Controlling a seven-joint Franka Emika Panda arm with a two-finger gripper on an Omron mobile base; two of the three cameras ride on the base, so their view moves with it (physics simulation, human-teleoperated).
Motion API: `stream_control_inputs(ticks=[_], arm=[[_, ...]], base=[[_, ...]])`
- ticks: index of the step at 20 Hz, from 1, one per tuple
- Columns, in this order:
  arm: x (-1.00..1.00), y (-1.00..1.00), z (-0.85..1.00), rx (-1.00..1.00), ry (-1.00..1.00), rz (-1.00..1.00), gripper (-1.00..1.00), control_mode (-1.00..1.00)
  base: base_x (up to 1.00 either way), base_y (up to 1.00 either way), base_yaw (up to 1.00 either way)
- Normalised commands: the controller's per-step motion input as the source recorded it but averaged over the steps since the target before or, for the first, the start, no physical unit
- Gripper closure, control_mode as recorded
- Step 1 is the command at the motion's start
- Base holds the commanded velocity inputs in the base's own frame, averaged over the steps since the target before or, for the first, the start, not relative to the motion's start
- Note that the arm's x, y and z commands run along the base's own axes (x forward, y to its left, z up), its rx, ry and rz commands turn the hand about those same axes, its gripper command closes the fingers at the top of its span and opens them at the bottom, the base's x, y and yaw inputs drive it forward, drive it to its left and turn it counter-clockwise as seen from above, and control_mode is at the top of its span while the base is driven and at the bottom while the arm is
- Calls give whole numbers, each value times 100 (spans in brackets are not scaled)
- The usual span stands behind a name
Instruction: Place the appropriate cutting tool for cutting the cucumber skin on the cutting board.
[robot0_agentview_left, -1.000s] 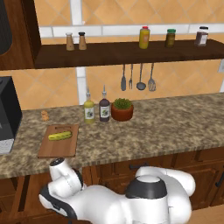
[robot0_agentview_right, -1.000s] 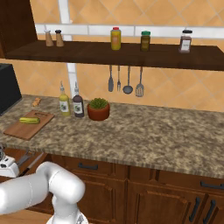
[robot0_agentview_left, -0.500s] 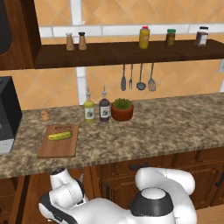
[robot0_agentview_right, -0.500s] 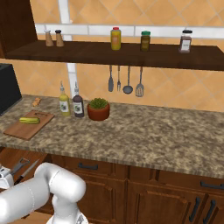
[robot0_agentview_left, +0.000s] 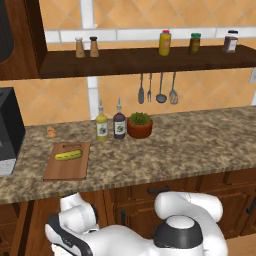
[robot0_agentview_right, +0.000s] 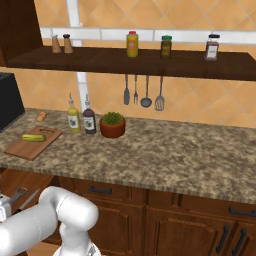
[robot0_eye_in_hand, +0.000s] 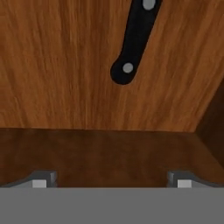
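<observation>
Gripper (robot0_eye_in_hand: 109, 181): jaws spread wide, holding nothing, poised inside a wooden drawer (robot0_eye_in_hand: 65, 87) above a black riveted knife handle (robot0_eye_in_hand: 135, 39). Peeler: whereabouts not discernible; likely step is searching the drawer, next move to pass over the knife. Cucumber (robot0_agentview_left: 68, 155) lies on the cutting board (robot0_agentview_left: 67, 167), countertop.

The speckled granite tabletop (robot0_agentview_left: 190, 145) carries a wooden cutting board (robot0_agentview_left: 67, 165) at its left end, a yellow oil bottle (robot0_agentview_left: 101, 127), a dark sauce bottle (robot0_agentview_left: 119, 125) and a potted plant (robot0_agentview_left: 139, 126) near the wall. A cucumber (robot0_agentview_left: 68, 155) lies on the board.
</observation>
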Motion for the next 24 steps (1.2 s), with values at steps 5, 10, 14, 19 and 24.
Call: stream_control_inputs(ticks=[5, 10, 14, 19, 24], arm=[[44, 8, 53, -5, 0, -7, -100, -100], [99, 46, 2, -15, -2, -10, -100, -100], [91, 29, 5, -11, -1, -7, -100, -100], [6, 26, -10, -14, -26, 6, -100, -100], [18, 6, -36, -6, -30, 13, -100, -100]], base=[[0, 0, 0], [0, 0, 0], [0, 0, 0], [0, 0, 0], [0, 0, 0]])
